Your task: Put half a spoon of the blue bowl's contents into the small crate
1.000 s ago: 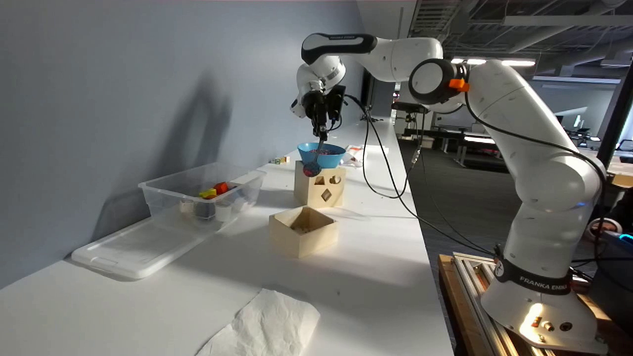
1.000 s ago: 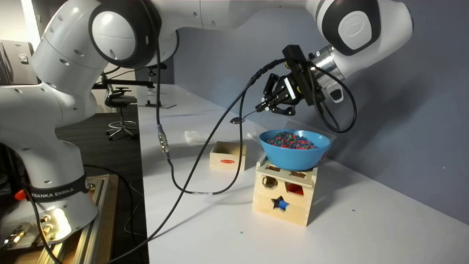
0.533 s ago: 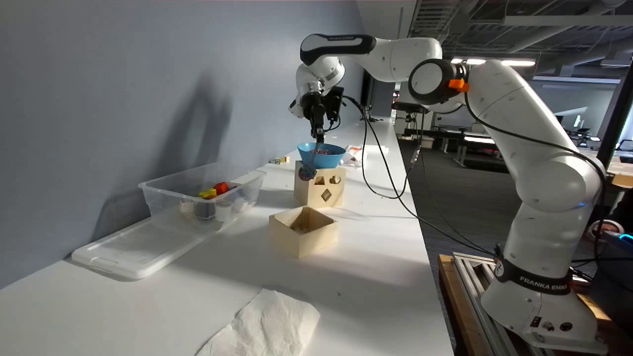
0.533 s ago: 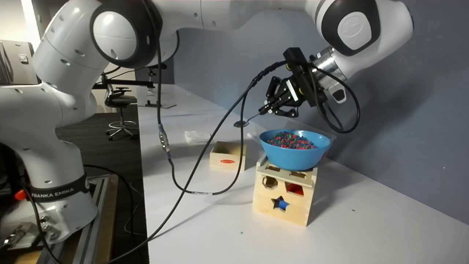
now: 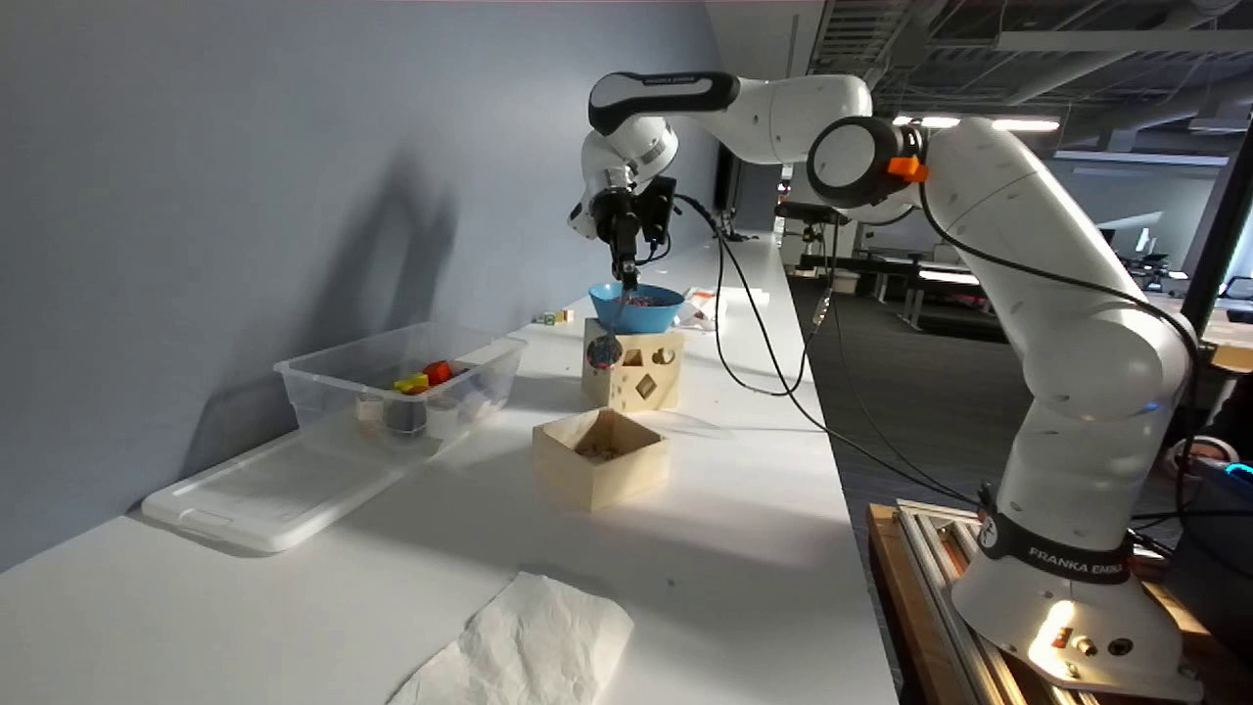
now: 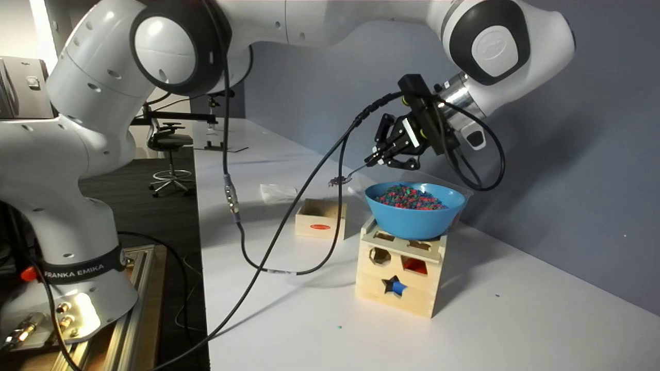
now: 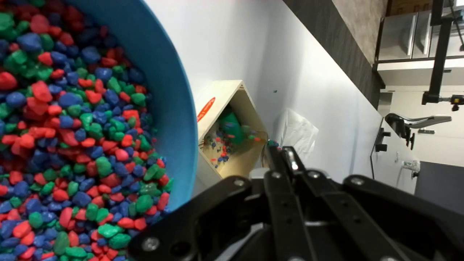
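My gripper (image 6: 372,158) is shut on the handle of a thin spoon (image 6: 357,169). The spoon's head, loaded with coloured pebbles, hangs above the table and also shows in an exterior view (image 5: 604,351). In the wrist view my gripper (image 7: 282,154) hides most of the spoon. The blue bowl (image 6: 415,221), full of red, green and blue pebbles, stands beside and below the gripper; its rim (image 7: 186,119) fills the wrist view's left. The small wooden crate (image 6: 319,226) with a red oval shows inside in the wrist view (image 7: 250,154): scattered pebbles and blurred green shapes, some apparently falling.
The bowl stands on a tan wooden shape-sorter box (image 6: 399,278). A clear tub (image 5: 323,382) with coloured blocks and a white lid (image 5: 279,504) stand along the wall. A paper sheet (image 5: 533,636) lies in front. A black cable (image 6: 258,268) hangs across the scene.
My gripper and the spoon have lowered and shifted slightly. The spoon's head looks more tilted, with pebbles now at and below its edge. The bowl and crate have not moved.
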Motion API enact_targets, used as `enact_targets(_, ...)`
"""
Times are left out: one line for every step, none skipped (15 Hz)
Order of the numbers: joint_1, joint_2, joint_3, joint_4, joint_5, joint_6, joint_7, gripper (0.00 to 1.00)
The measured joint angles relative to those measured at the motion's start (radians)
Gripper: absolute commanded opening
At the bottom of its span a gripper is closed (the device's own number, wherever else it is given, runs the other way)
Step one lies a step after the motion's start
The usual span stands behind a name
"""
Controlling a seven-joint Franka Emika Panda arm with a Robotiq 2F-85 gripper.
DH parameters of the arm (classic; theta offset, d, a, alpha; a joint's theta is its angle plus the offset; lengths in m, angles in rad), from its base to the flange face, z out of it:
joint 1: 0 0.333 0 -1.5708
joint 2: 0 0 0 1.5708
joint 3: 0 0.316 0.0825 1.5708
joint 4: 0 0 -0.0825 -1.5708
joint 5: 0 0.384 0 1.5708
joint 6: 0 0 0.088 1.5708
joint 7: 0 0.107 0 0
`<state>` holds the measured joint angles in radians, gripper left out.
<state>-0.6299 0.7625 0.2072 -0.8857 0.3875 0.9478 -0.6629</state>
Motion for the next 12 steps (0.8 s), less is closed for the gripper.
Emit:
enact_targets(0.002,0.0,-0.001,-0.002,-0.003,0.002,0.0,0.01)
enact_targets(0.003,0.0,-0.002,-0.002,-0.005,0.003,0.0,0.01)
enact_targets(0.005,0.0,-0.003,-0.002,-0.009,0.006,0.0,0.01)
enact_targets(0.007,-0.001,-0.003,-0.002,-0.013,0.008,0.0,0.01)
enact_targets(0.008,-0.001,-0.003,-0.002,-0.017,0.012,0.0,0.01)
enact_targets(0.01,-0.001,-0.003,-0.002,-0.021,0.016,0.0,0.01)
enact_targets(0.012,-0.002,-0.004,-0.002,-0.024,0.021,0.0,0.01)
enact_targets(0.014,-0.003,-0.005,-0.002,-0.028,0.025,0.0,0.01)
enact_targets(0.016,-0.004,-0.006,-0.002,-0.032,0.028,0.0,0.01)
enact_targets(0.018,-0.005,-0.006,-0.002,-0.037,0.031,0.0,0.01)
enact_targets(0.021,-0.006,-0.006,-0.002,-0.042,0.032,0.0,0.01)
enact_targets(0.023,-0.007,-0.006,-0.002,-0.045,0.033,0.0,0.01)
